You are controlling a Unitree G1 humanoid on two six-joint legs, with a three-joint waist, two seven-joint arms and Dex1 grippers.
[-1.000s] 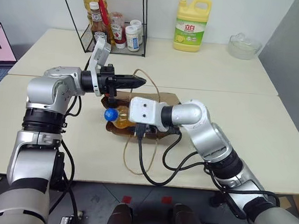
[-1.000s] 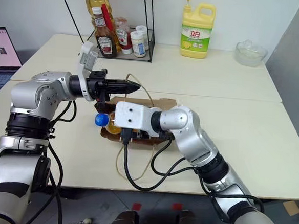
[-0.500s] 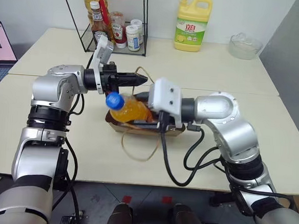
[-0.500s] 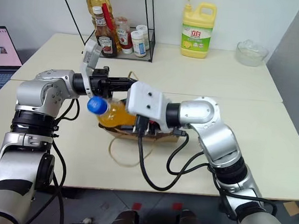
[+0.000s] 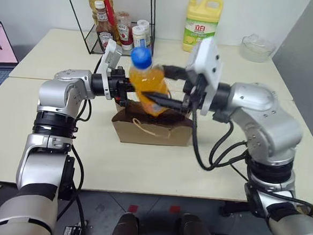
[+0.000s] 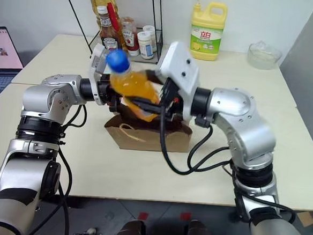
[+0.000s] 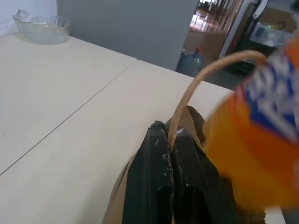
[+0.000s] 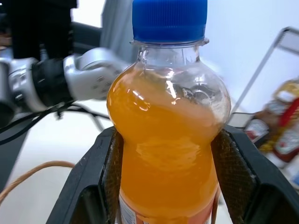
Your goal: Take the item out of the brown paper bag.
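Amber-orange translucent bottle with blue cap (image 5: 148, 83) clamped in right claw (image 5: 165, 102) above creased brown paper bag (image 5: 153, 129); left claw (image 7: 169, 154) pinched together on tan cord handle (image 7: 205, 74).

Orange blue-capped bottle (image 5: 146, 83) tilts above the creased brown paper bag (image 5: 153, 129) standing open on the table.

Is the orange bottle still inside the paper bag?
No, it is out. The right gripper holds the bottle in the air above the bag, its blue cap on.
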